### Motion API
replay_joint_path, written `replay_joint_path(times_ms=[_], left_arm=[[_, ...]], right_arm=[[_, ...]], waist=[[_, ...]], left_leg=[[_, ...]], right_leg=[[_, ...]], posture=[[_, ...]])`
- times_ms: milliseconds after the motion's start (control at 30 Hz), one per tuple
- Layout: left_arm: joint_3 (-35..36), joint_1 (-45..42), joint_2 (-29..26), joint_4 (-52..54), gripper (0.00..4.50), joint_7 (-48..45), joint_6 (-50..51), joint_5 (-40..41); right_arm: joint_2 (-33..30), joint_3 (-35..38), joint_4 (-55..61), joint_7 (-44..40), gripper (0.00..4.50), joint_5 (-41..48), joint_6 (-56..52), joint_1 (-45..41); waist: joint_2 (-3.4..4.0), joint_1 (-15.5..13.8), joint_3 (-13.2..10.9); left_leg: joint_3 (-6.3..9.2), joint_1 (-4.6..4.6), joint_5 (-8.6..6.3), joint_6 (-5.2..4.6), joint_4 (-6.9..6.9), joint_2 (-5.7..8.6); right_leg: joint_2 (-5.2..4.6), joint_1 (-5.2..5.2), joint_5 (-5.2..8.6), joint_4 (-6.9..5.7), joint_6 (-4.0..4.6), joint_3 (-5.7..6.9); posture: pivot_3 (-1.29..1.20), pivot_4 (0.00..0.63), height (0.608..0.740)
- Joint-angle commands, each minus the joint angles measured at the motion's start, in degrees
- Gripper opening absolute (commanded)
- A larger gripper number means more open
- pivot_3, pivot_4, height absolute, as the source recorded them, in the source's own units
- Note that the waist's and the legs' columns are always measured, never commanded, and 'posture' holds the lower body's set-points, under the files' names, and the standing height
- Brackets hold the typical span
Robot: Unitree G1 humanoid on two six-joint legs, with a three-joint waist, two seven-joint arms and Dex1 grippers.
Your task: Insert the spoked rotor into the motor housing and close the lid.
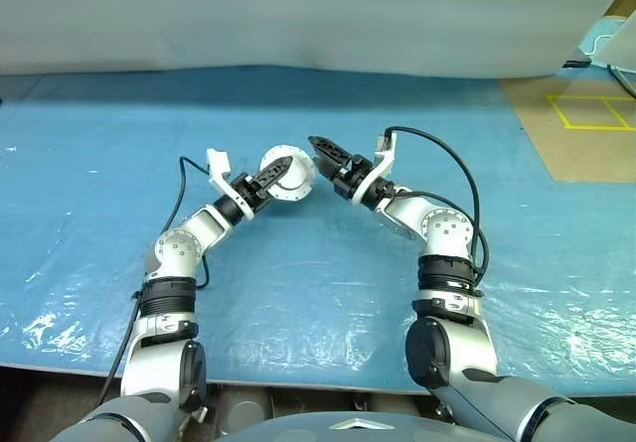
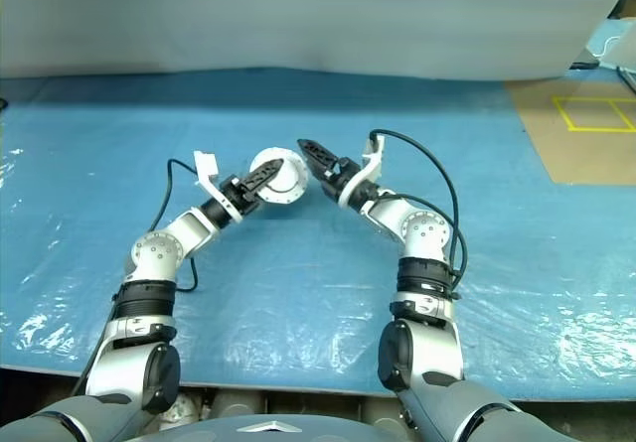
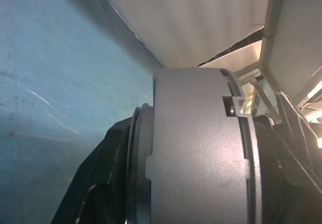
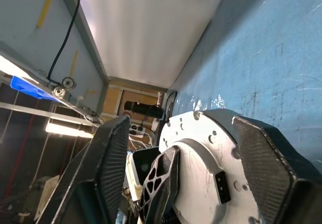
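Observation:
My left gripper (image 1: 276, 176) is shut on the motor housing (image 1: 290, 176), a round silver-grey disc held roughly flat above the blue table. In the left wrist view its grey shell (image 3: 196, 133) stands edge-on between that gripper's black fingers (image 3: 100, 189). The lid (image 4: 201, 163), a pale round face with a raised centre, sits on the top side, facing up. My right gripper is open just right of the disc, its fingers (image 4: 108, 163) spread wide on either side of the lid without touching it. The spoked rotor is hidden.
A wrinkled blue sheet (image 1: 328, 293) covers the table. At the far right lies brown board (image 1: 586, 114) with a yellow taped square. A pale wall (image 1: 298, 15) runs along the back. Black cables loop off both wrists.

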State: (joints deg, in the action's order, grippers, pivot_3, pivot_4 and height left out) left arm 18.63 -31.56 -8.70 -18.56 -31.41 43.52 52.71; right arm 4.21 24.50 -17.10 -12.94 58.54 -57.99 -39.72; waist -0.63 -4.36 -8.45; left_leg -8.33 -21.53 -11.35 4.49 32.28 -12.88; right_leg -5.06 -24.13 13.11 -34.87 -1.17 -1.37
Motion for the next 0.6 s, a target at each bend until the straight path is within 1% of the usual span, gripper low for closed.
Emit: replay_joint_path(times_ms=[33,300,433,600], left_arm=[[4.6,-4.1,-1.1,1.1,2.97,0.8,-1.9,2.9],[8.0,-6.7,-4.0,-2.8,2.97,1.7,-4.5,0.6],[9.8,-9.7,-7.0,-7.9,2.97,3.2,-11.7,-3.3],[13.1,-15.4,-13.4,-19.1,2.97,5.1,-22.0,-8.2]], right_arm=[[0.3,0.5,0.6,0.6,3.40,2.0,0.2,-0.7],[0.4,-0.3,-0.4,1.0,3.40,1.0,0.9,-0.9],[0.2,-0.6,-0.8,0.9,3.40,0.6,1.3,-1.1],[-0.1,-1.1,-1.0,1.0,3.40,0.2,1.6,-1.0]], waist=[[0.00,0.0,0.0],[0.00,-0.1,0.0],[-0.09,-0.2,-0.1],[-0.23,0.1,-0.2]], left_leg=[[0.00,0.00,0.00,0.00,0.01,0.00],[0.01,-0.03,0.01,-0.01,0.02,0.00],[0.05,-0.06,0.01,-0.01,0.02,0.00],[0.10,-0.05,0.01,-0.01,0.05,0.00]], right_leg=[[0.00,0.00,0.00,-0.01,0.00,0.00],[0.00,0.00,0.00,0.03,0.00,0.01],[0.00,0.00,0.00,0.02,0.00,0.05],[0.01,0.00,-0.02,0.00,-0.02,0.07]], posture=[[0.00,0.150,0.740],[0.00,0.150,0.740],[0.00,0.150,0.740],[0.00,0.150,0.740]])
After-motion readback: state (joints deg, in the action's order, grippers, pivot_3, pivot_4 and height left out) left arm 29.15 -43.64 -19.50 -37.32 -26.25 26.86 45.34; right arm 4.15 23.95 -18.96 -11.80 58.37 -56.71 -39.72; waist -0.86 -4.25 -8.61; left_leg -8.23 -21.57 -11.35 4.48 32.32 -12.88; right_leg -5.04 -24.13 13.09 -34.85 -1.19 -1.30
